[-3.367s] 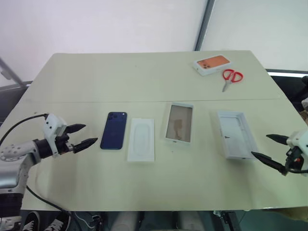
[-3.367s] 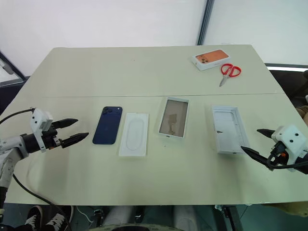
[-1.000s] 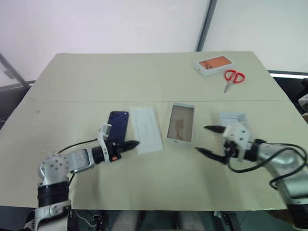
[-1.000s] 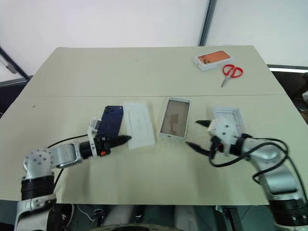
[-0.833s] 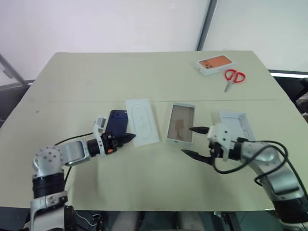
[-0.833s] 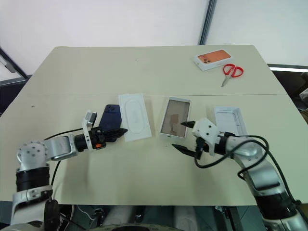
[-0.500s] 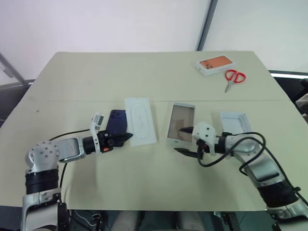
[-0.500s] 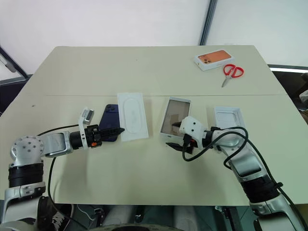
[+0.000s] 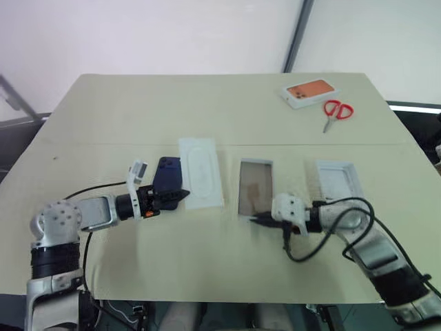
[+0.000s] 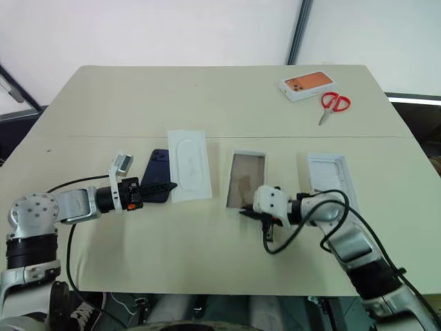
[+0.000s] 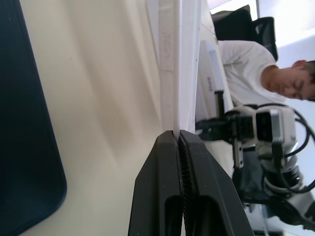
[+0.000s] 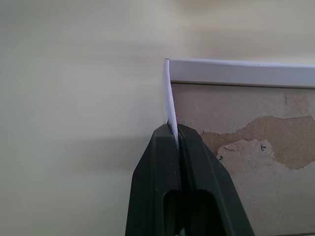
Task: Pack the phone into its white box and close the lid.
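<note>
The slim dark blue phone [image 9: 167, 182] lies just left of my left gripper [image 11: 177, 133], whose ribbed fingers pinch the flat white card's [image 9: 200, 172] thin edge. My right gripper [image 12: 172, 129] pinches the shallow white cardboard box's [image 9: 254, 187] wall; its wrist view shows the mottled brown base.

Phone [image 9: 167, 178], white box [image 9: 255, 186], lid [image 9: 339, 181] — apart.

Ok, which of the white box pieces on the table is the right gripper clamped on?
The right gripper pinches the white box with the brownish base, between the card and the ridged lid.
</note>
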Robot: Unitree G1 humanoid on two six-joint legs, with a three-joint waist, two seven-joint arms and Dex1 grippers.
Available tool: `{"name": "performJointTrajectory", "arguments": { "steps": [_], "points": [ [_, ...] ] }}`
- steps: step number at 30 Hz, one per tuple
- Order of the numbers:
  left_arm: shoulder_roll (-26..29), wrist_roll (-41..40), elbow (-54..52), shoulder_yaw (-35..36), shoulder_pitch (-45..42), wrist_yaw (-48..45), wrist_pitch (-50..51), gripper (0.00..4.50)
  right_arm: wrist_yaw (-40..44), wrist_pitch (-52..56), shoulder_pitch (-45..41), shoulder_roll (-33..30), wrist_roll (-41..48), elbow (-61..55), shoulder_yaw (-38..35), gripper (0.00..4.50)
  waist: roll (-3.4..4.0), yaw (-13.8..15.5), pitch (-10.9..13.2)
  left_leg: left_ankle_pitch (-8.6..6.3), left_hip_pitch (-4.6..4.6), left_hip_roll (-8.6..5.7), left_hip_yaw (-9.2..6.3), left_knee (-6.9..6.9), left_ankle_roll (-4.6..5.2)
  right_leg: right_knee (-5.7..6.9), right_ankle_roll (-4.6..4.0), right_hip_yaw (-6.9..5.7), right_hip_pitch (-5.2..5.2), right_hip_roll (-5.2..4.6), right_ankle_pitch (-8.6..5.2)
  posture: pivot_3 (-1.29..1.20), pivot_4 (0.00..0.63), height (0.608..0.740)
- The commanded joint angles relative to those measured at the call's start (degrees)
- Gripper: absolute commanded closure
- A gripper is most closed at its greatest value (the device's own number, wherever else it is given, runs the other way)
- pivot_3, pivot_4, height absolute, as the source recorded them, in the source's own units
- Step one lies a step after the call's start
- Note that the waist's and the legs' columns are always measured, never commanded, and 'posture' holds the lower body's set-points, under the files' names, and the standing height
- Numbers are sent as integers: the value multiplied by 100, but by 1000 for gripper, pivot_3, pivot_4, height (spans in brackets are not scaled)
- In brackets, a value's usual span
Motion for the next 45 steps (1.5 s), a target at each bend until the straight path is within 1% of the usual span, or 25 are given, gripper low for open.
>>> {"name": "performJointTrajectory", "arguments": {
  "steps": [1,3,7,10,13,16,17,19,21,24,27,32,39,41,45],
  "points": [
    [38,-528,-187,120,-99,-220,300,4500,-80,31,156,-58,56,-636,-75,4488,0,-8,0,0,0,0,0,2,0,0,0,0,1,0,0,0,150,740],
    [10,-658,-265,93,-80,-184,380,4500,-155,131,218,-30,17,-775,-45,4488,0,-29,0,0,0,0,1,3,0,0,0,1,0,0,0,0,150,740],
    [-111,-672,-360,2,-19,19,366,4500,-378,357,235,59,-74,-912,26,4488,-1,-19,0,0,0,1,-3,-1,-1,0,-1,1,-1,-2,0,0,150,740],
    [-232,-696,-404,-22,-16,165,337,4500,-352,630,183,160,114,-958,80,4488,-1,-18,0,0,0,1,-3,-1,-1,0,-1,1,-1,-1,0,0,150,740],
    [-281,-630,-469,-84,-2,206,289,4500,-383,608,182,158,36,-910,55,3574,-1,-12,0,0,0,1,-3,0,-1,0,-1,0,0,-2,0,0,150,740],
    [-343,-587,-474,-103,16,275,238,4500,-492,782,150,139,244,-1015,-302,2103,-1,-3,1,0,0,0,-2,0,-1,0,-1,0,0,-2,0,0,150,740],
    [-368,-585,-475,-106,26,299,224,4500,-526,851,130,147,348,-1059,-435,2103,-1,1,0,0,0,0,-2,0,-1,0,-1,1,0,-2,0,0,150,740],
    [-474,-534,-511,-157,72,364,134,4500,-558,1066,122,67,753,-1178,-981,2103,-1,8,1,0,0,0,-2,1,-1,0,-1,0,1,-3,0,0,150,740],
    [-609,-446,-564,-236,102,447,11,4500,-515,1025,235,-91,959,-1116,-1486,2103,-2,18,1,0,-1,-1,-1,2,0,-1,-1,1,2,-4,0,0,150,740],
    [-792,-404,-530,-324,91,525,-96,4500,-424,864,445,-337,1015,-781,-1980,2103,-7,33,3,0,-2,-2,-3,3,0,-5,-1,0,7,-4,0,0,150,740],
    [-998,-197,-437,-501,119,589,-231,4500,-378,367,613,-560,825,-116,-2363,2103,-8,21,3,0,-3,-2,1,3,0,-5,-2,-2,7,-4,0,0,150,740],
    [-1103,52,-451,-807,162,438,-313,4500,-442,-38,536,-586,721,290,-2408,2103,-6,-31,3,0,-2,4,13,0,1,-5,-1,3,1,-2,0,0,150,740],
    [-1328,345,-270,-1111,31,444,-308,4500,-689,-265,463,-426,486,311,-2162,2103,-7,12,3,0,-3,1,13,4,1,-5,-1,3,4,-1,0,0,150,740],
    [-1444,452,-178,-1104,-43,418,-484,4500,-775,-227,558,-358,512,259,-2172,2103,-7,25,3,0,-3,1,12,4,1,-5,-1,2,4,-1,0,0,150,740],
    [-1568,599,11,-1180,-233,364,-487,4500,-823,-262,667,-384,477,201,-2180,2103,-8,19,3,1,-5,-1,10,7,1,-5,-1,0,6,-2,0,0,150,740]
  ]
}}
